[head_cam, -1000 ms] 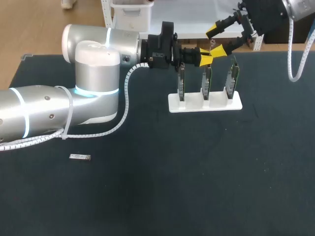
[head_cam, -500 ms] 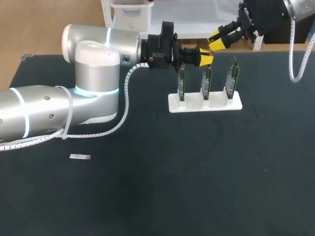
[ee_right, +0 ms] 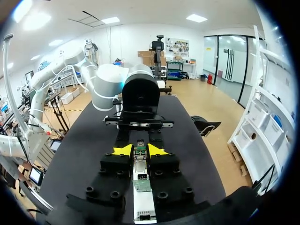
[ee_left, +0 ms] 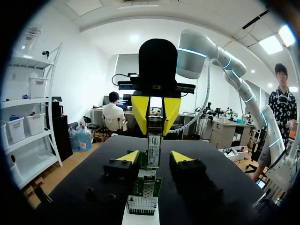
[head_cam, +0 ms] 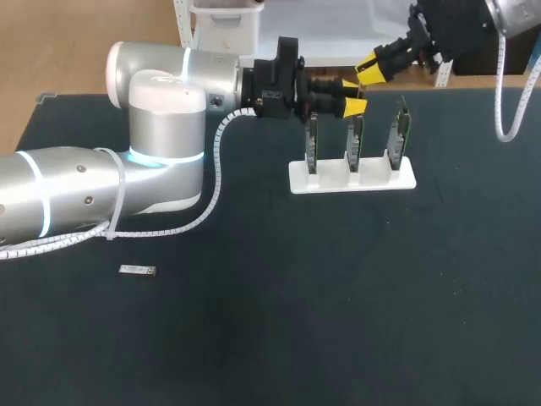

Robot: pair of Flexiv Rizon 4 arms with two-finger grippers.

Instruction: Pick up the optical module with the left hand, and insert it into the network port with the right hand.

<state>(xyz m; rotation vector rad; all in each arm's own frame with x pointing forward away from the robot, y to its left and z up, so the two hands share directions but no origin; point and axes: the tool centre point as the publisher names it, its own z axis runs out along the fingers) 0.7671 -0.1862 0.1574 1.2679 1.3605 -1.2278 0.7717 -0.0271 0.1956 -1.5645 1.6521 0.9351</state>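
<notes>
The optical module (ee_left: pixel 153 150), a small silver bar with a label, stands upright between the yellow fingers of my right gripper (ee_right: pixel 139 150), which is shut on it. In the head view that gripper (head_cam: pixel 372 66) comes in from the back right. My left gripper (head_cam: pixel 352 95) meets it from the left, and its yellow tips (ee_left: pixel 180 157) stand open on either side of the module without touching it. Both grippers hover above the white stand (head_cam: pixel 352 175) with three upright green boards. The network port (ee_left: pixel 142 204) on one board lies just under the left gripper.
A second small silver module (head_cam: pixel 137 271) lies on the dark table at the front left. My left arm (head_cam: pixel 161 135) spans the back left of the table. The stand sits at the back, right of the middle.
My right gripper went from wide open to shut on the module. My left gripper then let go and opened its fingers.
</notes>
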